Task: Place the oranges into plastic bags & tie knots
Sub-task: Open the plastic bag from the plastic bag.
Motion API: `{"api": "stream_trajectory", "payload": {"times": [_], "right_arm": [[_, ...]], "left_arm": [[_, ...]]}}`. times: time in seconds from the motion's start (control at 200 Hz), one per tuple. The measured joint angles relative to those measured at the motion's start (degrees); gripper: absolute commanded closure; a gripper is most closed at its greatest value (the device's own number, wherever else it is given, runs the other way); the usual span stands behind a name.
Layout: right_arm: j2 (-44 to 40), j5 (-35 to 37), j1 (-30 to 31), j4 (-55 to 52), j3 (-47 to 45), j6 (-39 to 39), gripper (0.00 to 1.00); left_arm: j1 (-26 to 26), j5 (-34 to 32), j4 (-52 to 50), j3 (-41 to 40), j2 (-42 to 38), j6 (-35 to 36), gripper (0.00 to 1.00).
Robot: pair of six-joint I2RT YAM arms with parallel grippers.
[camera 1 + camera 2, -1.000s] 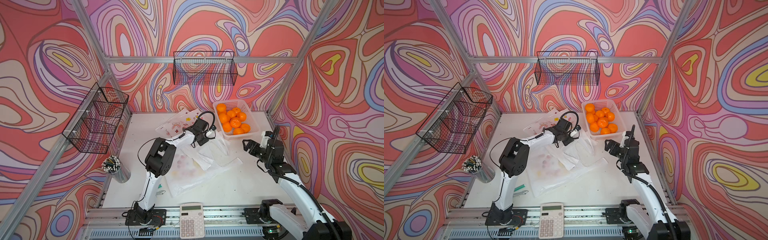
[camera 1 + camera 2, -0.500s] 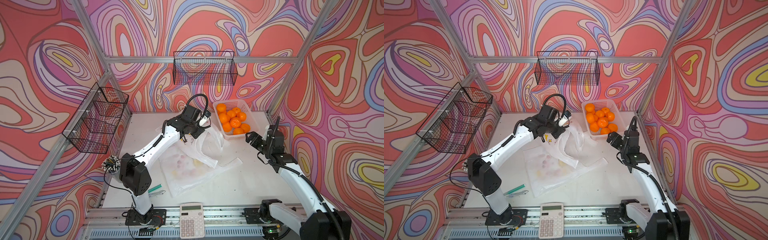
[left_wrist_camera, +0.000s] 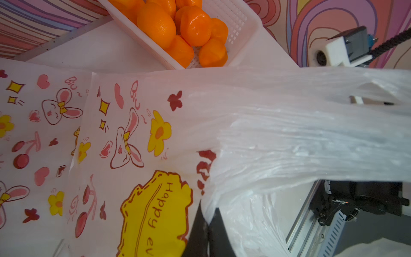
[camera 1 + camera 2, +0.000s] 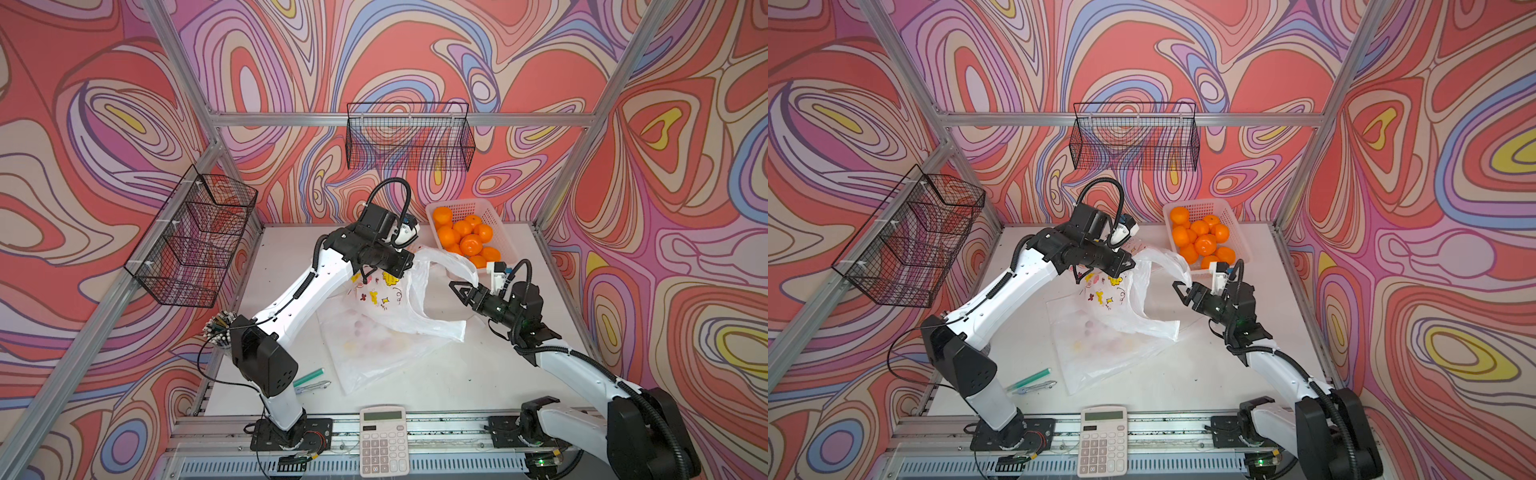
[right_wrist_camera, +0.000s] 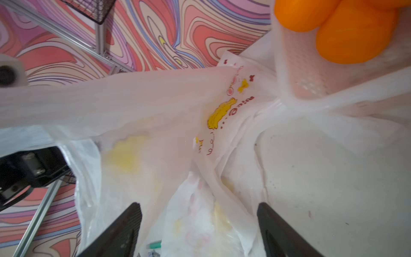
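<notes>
While your left pincer (image 3: pixel 208 230) is clamped on one bag (image 4: pixel 395 299), holding its mouth up off the counter (image 4: pixel 457 374), your right pincer (image 5: pixel 198 207) stands wide beside the loose handle (image 4: pixel 453 262), gripping nothing. All the oranges (image 4: pixel 465 239) sit in the basket (image 4: pixel 503 228) at the back; none is bagged, no knot is tied, and the spare bags (image 4: pixel 365 353) seem to lie flat underneath

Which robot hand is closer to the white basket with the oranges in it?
The right one. The right gripper sits open just in front of the basket's near corner. The left gripper is farther off beside the basket, pinching the lifted bag.
</notes>
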Motion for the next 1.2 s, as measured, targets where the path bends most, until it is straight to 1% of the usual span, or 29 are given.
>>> {"api": "stream_trajectory", "payload": {"times": [0.1,0.215,0.28,0.321,0.361,0.371,0.376,0.386,0.436,0.476,0.516,0.521,0.536,0.611,0.726,0.871,0.946,0.967,1.007,1.012,1.027,1.032,1.042,1.047,1.062,1.077,1.082,1.092,1.197], "right_arm": [[1.4,0.2,3.4,6.9,-0.5,1.6,0.16],[4.8,0.5,7.5,13.3,-0.6,3.0,0.21],[6.6,0.8,9.2,15.5,-0.5,3.4,0.25],[7.6,1.0,10.3,16.6,-0.3,3.6,0.30],[8.7,1.4,11.1,17.1,0.1,3.8,0.39],[8.8,1.5,11.2,17.2,0.2,3.9,0.41],[9.1,1.6,11.3,17.2,0.3,3.7,0.45],[9.3,1.7,11.5,17.3,0.5,3.4,0.46],[10.4,2.2,12.1,17.8,1.2,4.1,0.63],[11.1,2.6,12.5,18.2,1.6,3.9,0.81],[11.2,3.3,12.7,18.2,1.8,3.7,0.94],[11.2,3.5,12.7,18.2,1.9,3.5,0.97],[11.2,3.5,12.8,18.2,1.9,3.6,1.00],[10.8,5.5,12.8,16.6,2.1,3.3,1.00],[8.5,9.9,12.8,9.6,2.8,1.0,1.00],[6.0,15.0,12.8,0.7,3.9,-0.8,1.00],[5.8,17.1,12.8,-3.5,4.4,-1.5,1.00],[5.8,17.4,12.8,-4.4,4.5,-1.7,0.96],[5.7,18.2,12.8,-6.8,4.7,-2.3,0.85],[5.7,18.2,12.8,-6.8,4.7,-2.3,0.85],[5.6,18.5,12.8,-8.0,5.0,-2.6,0.80],[5.5,18.6,12.8,-8.2,5.0,-2.6,0.80],[5.4,18.9,12.8,-9.1,5.2,-3.0,0.76],[5.4,18.9,12.8,-9.1,5.2,-3.0,0.76],[5.2,19.2,12.8,-10.0,5.3,-3.1,0.72],[4.9,19.5,12.8,-10.8,5.5,-3.4,0.67],[4.8,19.8,12.8,-11.2,5.6,-4.1,0.64],[4.5,20.0,12.8,-11.8,5.6,-4.1,0.62],[-0.2,21.4,12.4,-18.4,6.4,-7.3,0.37]], "left_arm": [[0.0,2.2,0.5,0.0,1.1,-1.8,1.00],[0.0,4.1,1.4,-0.1,2.1,-3.2,1.00],[0.0,4.6,1.9,-0.3,2.4,-3.7,1.00],[0.0,4.7,2.0,-0.5,2.4,-3.9,1.00],[0.0,5.1,2.1,-0.6,2.5,-4.1,1.00],[0.0,5.1,2.1,-0.7,2.5,-4.1,1.00],[0.0,5.2,2.1,-0.7,2.6,-4.2,1.00],[0.0,5.2,2.2,-0.7,2.6,-4.2,1.00],[0.0,5.5,2.4,-0.8,2.6,-4.3,1.00],[0.0,5.6,2.4,-0.9,2.7,-4.3,1.00],[0.0,5.5,2.5,-1.1,2.7,-4.3,1.00],[0.0,5.5,2.5,-1.1,2.7,-4.3,1.00],[0.0,5.5,2.5,-1.1,2.7,-4.3,1.00],[0.0,5.0,2.5,-1.5,2.7,-4.3,0.98],[0.0,3.9,2.5,-1.6,2.7,-4.1,0.95],[0.0,3.0,2.4,-2.0,2.1,-4.0,0.95],[0.1,2.5,2.4,-2.1,1.8,-3.8,0.97],[0.1,2.4,2.4,-2.1,1.6,-3.8,0.97],[0.2,2.3,2.4,-2.3,1.4,-3.9,1.00],[0.2,2.3,2.4,-2.3,1.3,-3.9,1.00],[0.2,2.2,2.4,-2.4,1.2,-3.9,1.00],[0.2,2.2,2.4,-2.4,1.1,-3.9,1.00],[0.3,2.2,2.3,-2.4,1.0,-4.0,1.00],[0.3,2.2,2.3,-2.4,1.0,-4.0,1.00],[0.4,2.2,2.4,-2.4,0.8,-4.2,1.00],[0.5,2.2,2.4,-2.5,0.7,-4.4,1.00],[0.5,2.1,2.4,-2.5,0.7,-4.4,1.00],[0.5,2.1,2.4,-2.6,0.5,-4.6,1.00],[2.1,2.6,3.6,-5.1,-1.9,-8.8,1.00]]}}
